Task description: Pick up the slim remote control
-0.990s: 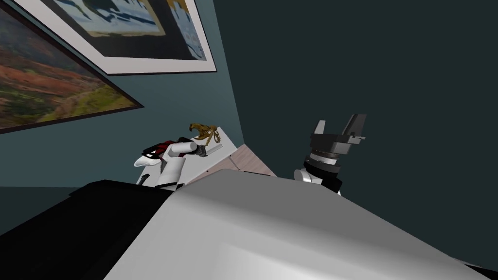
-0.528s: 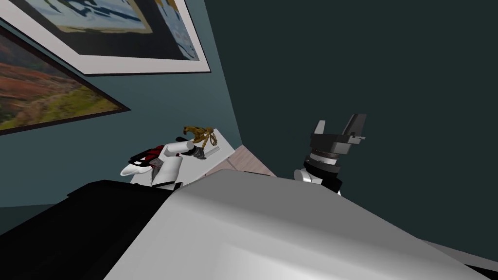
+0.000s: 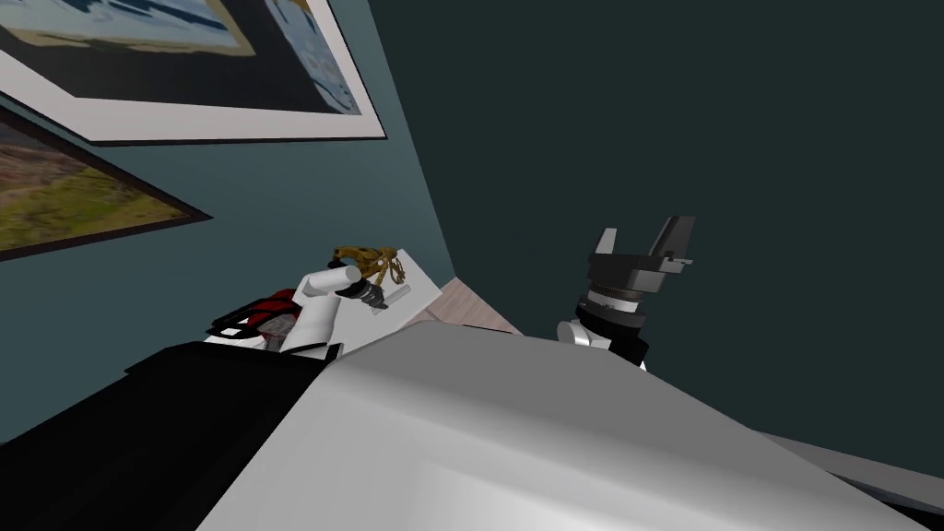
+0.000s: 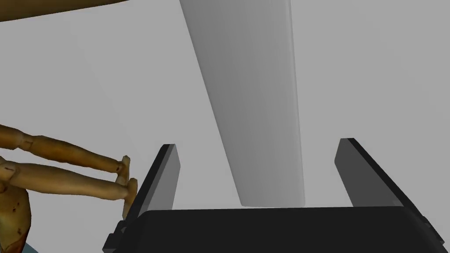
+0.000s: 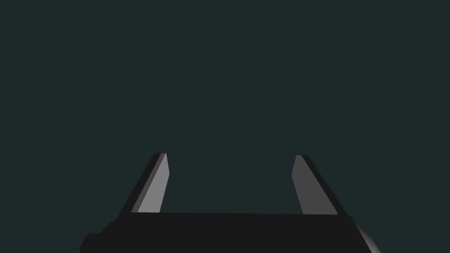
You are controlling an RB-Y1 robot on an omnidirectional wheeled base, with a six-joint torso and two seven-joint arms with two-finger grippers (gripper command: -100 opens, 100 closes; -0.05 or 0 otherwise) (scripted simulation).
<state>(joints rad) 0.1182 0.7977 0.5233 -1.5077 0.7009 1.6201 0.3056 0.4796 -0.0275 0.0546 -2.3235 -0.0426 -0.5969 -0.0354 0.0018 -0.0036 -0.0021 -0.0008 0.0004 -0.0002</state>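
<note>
1. The left gripper [image 4: 258,145] is held wide open over the white bench [image 4: 378,66].
2. The grey remote [image 4: 250,101] is seen flat between its fingers, clear of both.
3. A wooden figure [image 4: 66,169] lies just beside one finger.
4. The right gripper [image 5: 229,154] is raised, also wide open.

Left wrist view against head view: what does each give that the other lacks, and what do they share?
Left wrist: the grey slim remote lies between the open fingers of the left pincer, with gaps on both sides. Head: the right pincer is raised and open before the dark wall, with framed pictures and a red and black object. Both: the wooden figure beside the left pincer, on the white surface.
</note>
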